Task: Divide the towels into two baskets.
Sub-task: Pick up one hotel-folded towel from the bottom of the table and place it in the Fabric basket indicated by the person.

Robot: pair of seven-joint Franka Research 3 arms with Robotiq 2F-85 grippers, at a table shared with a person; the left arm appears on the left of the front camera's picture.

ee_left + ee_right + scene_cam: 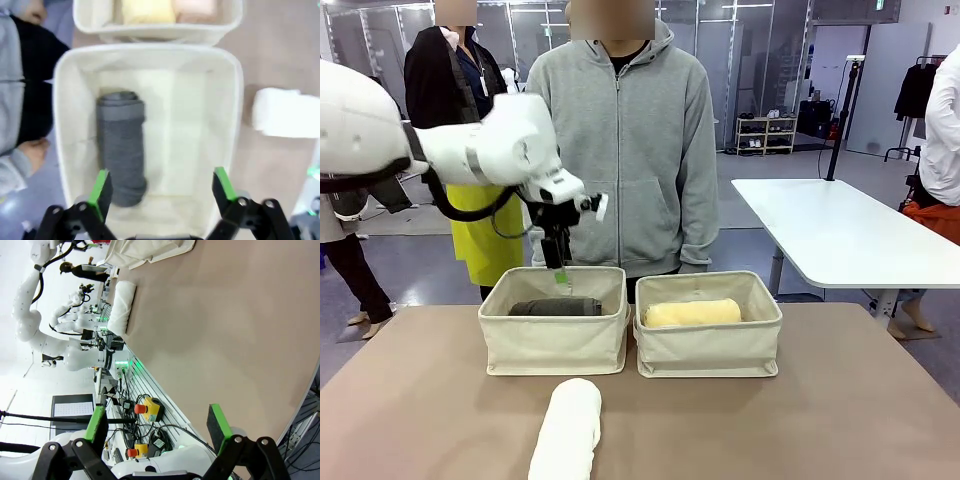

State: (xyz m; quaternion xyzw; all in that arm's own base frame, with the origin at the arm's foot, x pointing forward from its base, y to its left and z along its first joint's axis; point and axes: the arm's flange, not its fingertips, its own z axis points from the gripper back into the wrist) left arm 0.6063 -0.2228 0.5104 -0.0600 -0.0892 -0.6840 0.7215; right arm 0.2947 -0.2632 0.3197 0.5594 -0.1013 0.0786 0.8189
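Dark grey towel (555, 307) lies in the left basket (555, 350). Pale yellow towel (692, 313) lies in the right basket (708, 352), with the cream-peach towel (197, 9) beside it. White towel (568, 430) lies on the table (840, 420) in front of both baskets, unsorted. Judged three of four placed; an even split sends the white one left. Left gripper (560, 276) hangs over the left basket, fingers apart, empty. Right gripper (157, 422) is over bare table, fingers apart, empty.

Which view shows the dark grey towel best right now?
The left wrist view: it looks down into the basket at the whole dark grey towel. The front view catches just its top edge above the rim.
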